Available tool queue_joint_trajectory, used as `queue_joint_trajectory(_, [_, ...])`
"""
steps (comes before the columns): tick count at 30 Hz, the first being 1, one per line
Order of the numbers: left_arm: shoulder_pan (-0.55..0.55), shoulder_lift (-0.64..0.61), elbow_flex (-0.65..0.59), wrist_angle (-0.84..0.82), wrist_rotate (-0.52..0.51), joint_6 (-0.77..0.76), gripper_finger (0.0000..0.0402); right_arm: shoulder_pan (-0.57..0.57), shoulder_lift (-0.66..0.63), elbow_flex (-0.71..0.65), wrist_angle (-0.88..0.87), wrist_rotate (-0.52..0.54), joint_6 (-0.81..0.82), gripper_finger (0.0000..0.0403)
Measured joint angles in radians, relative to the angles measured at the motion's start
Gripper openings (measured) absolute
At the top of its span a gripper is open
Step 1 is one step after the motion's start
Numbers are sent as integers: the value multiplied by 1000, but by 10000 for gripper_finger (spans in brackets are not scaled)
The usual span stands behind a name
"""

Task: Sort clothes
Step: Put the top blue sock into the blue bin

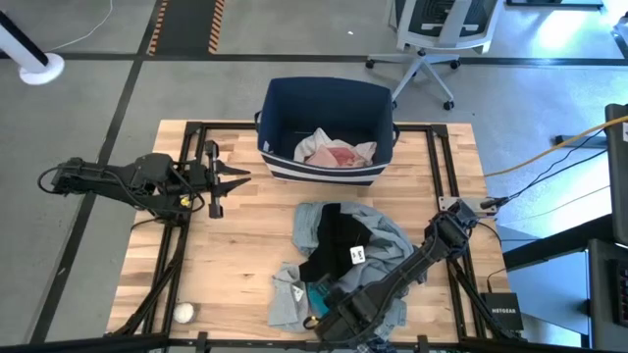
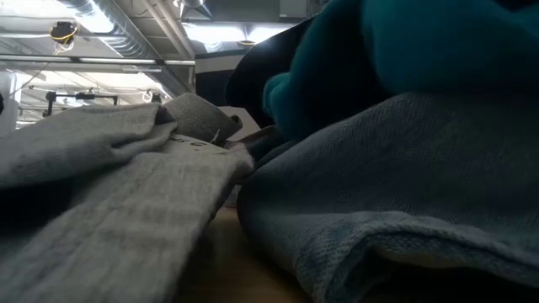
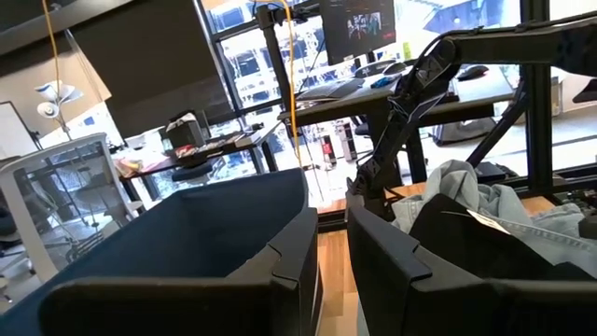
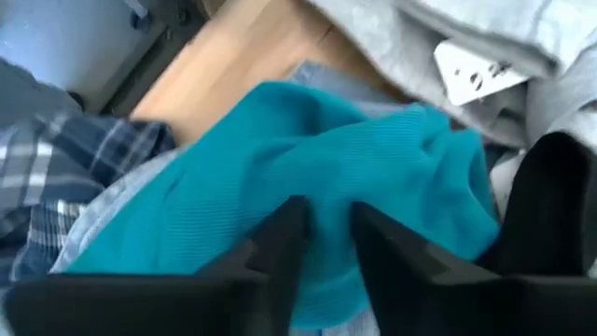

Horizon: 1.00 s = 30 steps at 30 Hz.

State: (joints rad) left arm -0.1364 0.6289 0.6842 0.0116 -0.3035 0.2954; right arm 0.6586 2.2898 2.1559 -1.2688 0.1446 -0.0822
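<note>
Right jaws nearly closed, still closing over teal cloth (image 4: 280,159) in pile (image 1: 343,250) just in front of bin (image 1: 285,113), probably to lift it for sorting; right gripper (image 4: 322,238) low in pile. Left gripper (image 1: 235,178) waits left of bin, jaws apart, empty. Bin holds two pieces: white (image 1: 316,142), pink (image 1: 340,155)

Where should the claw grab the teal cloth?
Best on the raised bunched fold of the teal cloth, coming straight down from above. It lies on top of the pile, puffed up, so that ridge probably pinches easily. The right claw is already there.
</note>
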Motion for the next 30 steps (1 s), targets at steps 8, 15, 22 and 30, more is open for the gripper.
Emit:
queue_joint_trajectory(8, [0,0,0,0,0,-1,59,0,-2,36,-52,31,-1,19])
queue_joint_trajectory(15, [0,0,0,0,0,0,59,-4,-10,202,-153,104,-1,32])
queue_joint_trajectory(22, [0,0,0,-2,0,-1,59,-32,-102,182,-179,196,4,8])
queue_joint_trajectory(30, [0,0,0,-1,0,-1,59,-99,-206,182,-212,370,-7,24])
